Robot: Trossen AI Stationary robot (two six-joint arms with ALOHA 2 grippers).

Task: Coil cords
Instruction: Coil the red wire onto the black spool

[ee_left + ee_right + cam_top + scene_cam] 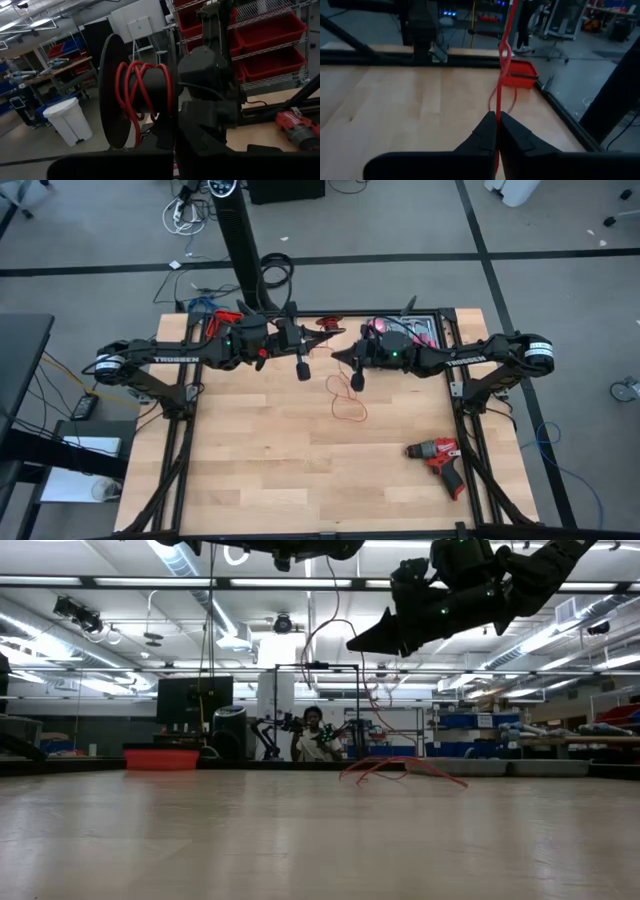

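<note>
Right gripper (pixel 496 125), clenched on the thin red cord (pixel 506 55), should keep it taut toward the spool (pixel 135 97) that the clenched left gripper (pixel 302 370) grasps opposite.

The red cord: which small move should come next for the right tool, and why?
Probably carry it toward the spool at the left tool. The right tool is shut on the red cord, a few turns are wound, and loose loops lie on the table.
</note>
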